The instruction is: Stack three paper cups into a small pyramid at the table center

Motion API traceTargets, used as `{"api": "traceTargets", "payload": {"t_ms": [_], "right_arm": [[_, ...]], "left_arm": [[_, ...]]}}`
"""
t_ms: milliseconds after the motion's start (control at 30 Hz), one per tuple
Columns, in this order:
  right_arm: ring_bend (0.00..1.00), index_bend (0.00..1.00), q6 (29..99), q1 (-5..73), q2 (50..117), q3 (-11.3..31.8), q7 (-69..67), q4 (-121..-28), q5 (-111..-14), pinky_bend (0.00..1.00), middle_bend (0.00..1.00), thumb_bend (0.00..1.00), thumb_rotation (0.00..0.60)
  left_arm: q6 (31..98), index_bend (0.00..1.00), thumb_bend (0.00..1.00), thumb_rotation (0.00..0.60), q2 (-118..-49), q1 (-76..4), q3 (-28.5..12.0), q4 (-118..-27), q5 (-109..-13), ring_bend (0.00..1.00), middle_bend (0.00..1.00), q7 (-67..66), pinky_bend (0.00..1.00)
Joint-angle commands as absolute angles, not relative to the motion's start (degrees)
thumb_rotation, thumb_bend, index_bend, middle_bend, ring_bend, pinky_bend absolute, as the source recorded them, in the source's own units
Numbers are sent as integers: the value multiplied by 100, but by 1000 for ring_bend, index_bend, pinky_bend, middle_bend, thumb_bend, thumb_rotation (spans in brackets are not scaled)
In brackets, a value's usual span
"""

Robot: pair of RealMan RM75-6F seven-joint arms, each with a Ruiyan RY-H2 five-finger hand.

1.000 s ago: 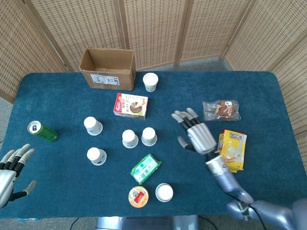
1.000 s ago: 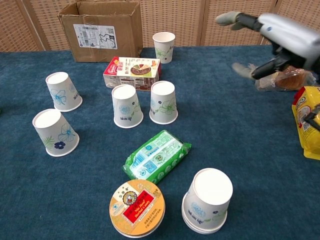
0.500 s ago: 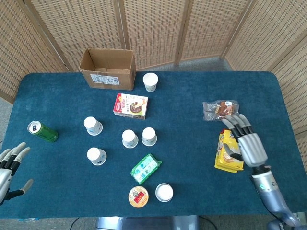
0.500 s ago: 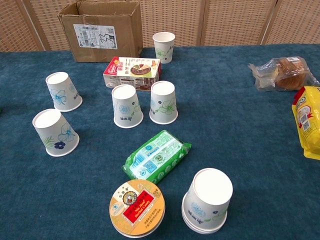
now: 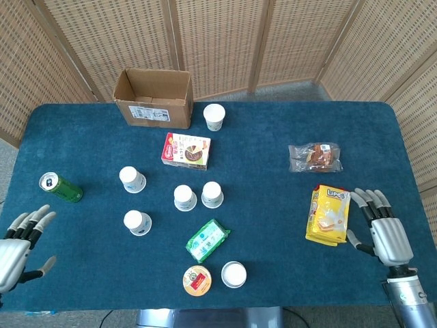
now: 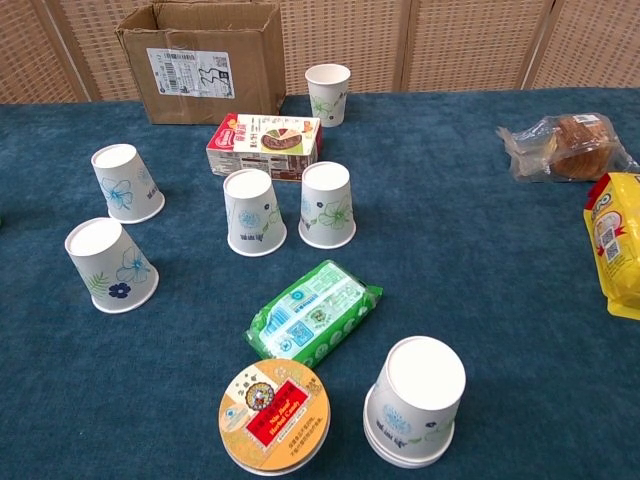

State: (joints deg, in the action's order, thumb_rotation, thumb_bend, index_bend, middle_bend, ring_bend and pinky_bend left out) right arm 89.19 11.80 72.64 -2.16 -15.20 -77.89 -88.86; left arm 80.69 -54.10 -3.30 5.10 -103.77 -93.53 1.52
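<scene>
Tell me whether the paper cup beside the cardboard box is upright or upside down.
Upright: the paper cup stands on its narrow base, open rim upward.

Cardboard box (image 5: 152,96), green can (image 5: 61,188), yellow snack bag (image 5: 328,214), green packet (image 5: 207,240).

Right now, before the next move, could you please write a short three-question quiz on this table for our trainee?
1. True or false: a third cup already sits on top of the two middle cups.
2. Which object lies nearest the right robot hand? A) green can B) yellow snack bag C) cardboard box
3. Fill in: the only cup standing mouth-up is the one beside the ______.

Key
1. False: the two cups stand upside down side by side, nothing on them.
2. B
3. Cardboard box; that cup stands at the back of the table, and the other cups are upside down.
</scene>
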Motion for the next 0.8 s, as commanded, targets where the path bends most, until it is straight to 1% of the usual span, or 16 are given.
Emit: {"api": "traceTargets", "payload": {"t_ms": [33, 100, 233, 567, 800], "right_arm": [[45, 90, 8944, 1133, 7205, -201, -1561, -7827, -8923, 0, 66, 375, 600], [42, 91, 8990, 1087, 7151, -180, -1574, -7876, -8950, 0, 66, 373, 600], [41, 90, 9025, 1016, 6998, -111, -1635, -8039, -8924, 0, 66, 374, 600], [42, 89, 9044, 917, 6757, 39, -2034, -8265, -8947, 0, 66, 373, 600], [42, 90, 9041, 883, 6714, 98, -2159, -8310, -9015, 0, 65, 378, 600]], "left_arm": [[7859, 0, 348, 600, -5485, -471, 485, -10473, -9350, 0, 0, -54, 0], [7724, 0, 324, 600, -5520, -579, 462, -10523, -9380, 0, 0, -148, 0], [7414, 0, 311, 600, -5613, -778, 354, -10679, -9185, 0, 0, -574, 0], [6270, 0, 297, 600, -6052, -1550, -40, -11051, -8097, 0, 0, -1806, 0], [5902, 0, 292, 600, -6487, -2018, -276, -11130, -7313, 0, 0, -2602, 0]]}}
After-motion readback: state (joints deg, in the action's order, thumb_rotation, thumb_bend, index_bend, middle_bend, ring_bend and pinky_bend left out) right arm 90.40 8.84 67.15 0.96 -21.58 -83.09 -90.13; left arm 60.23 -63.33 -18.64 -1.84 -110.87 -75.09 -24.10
